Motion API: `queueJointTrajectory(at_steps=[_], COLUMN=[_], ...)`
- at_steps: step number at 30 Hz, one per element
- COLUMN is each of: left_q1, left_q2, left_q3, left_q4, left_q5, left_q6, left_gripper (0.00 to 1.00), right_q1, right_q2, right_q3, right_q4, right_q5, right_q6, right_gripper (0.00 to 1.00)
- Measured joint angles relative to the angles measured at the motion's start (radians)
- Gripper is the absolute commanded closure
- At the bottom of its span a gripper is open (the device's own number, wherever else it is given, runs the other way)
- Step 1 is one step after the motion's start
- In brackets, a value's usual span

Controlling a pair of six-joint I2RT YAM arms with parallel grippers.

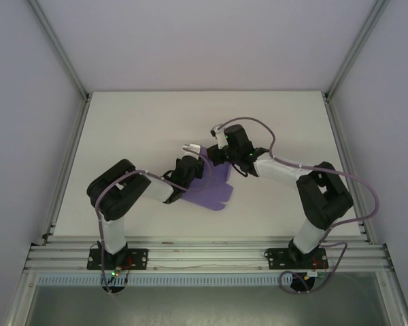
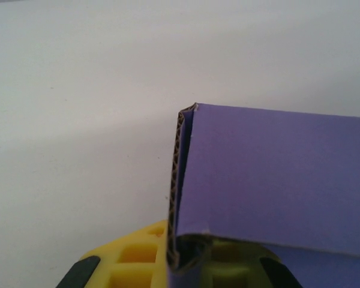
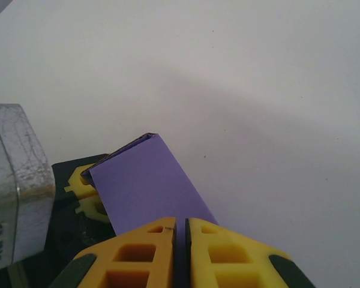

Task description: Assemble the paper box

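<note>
The purple paper box [image 1: 214, 189] lies partly folded in the middle of the white table, with one panel raised between the two arms. My left gripper [image 1: 196, 159] is shut on that panel's edge. In the left wrist view the corrugated edge of the paper box [image 2: 270, 174] runs down between the yellow fingers [image 2: 132, 258] of the left gripper [image 2: 179, 252]. My right gripper [image 1: 216, 155] is shut on the same panel from the other side. In the right wrist view the paper box [image 3: 144, 186] rises out of the nearly touching jaws of the right gripper [image 3: 180, 231].
The left gripper's yellow fingers [image 3: 84, 192] and a silver metal part [image 3: 12, 180] sit close to the left of the panel in the right wrist view. White table [image 1: 122, 136] spreads around the box, bounded by aluminium frame rails [image 1: 68, 163].
</note>
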Motion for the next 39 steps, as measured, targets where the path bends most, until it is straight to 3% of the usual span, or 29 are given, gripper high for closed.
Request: queueJointTrajectory(at_steps=[6, 10, 11, 15, 21, 25, 31, 39], left_q1=[-0.011, -0.011, -0.011, -0.006, 0.019, 0.023, 0.023, 0.023], left_q2=[0.066, 0.08, 0.08, 0.05, -0.085, -0.179, -0.187, -0.085], left_q3=[0.055, 0.066, 0.063, 0.025, -0.05, -0.063, -0.064, -0.018], left_q4=[0.016, 0.026, 0.029, 0.027, -0.064, -0.099, -0.146, -0.159], left_q5=[-0.142, -0.177, -0.177, -0.172, -0.116, -0.075, -0.056, -0.027], left_q6=[-0.053, -0.073, -0.072, -0.06, -0.036, -0.039, -0.047, -0.045], left_gripper=[1.0, 1.0, 0.95, 0.56, 0.32, 0.31, 0.37, 0.57], right_q1=[0.01, 0.014, 0.016, 0.024, 0.032, 0.032, 0.032, 0.032], right_q2=[0.0, 0.0, 0.0, 0.0, -0.004, -0.008, -0.011, -0.011], right_q3=[0.0, 0.0, 0.0, 0.0, 0.004, 0.005, 0.005, 0.013], right_q4=[0.015, 0.02, 0.02, 0.004, -0.012, -0.016, -0.024, -0.032], right_q5=[0.037, 0.05, 0.053, 0.059, 0.063, 0.074, 0.081, 0.081], right_q6=[0.012, 0.019, 0.022, 0.023, 0.034, 0.052, 0.072, 0.091], right_gripper=[0.86, 0.86, 0.86, 0.86, 0.85, 0.84, 0.82, 0.75])
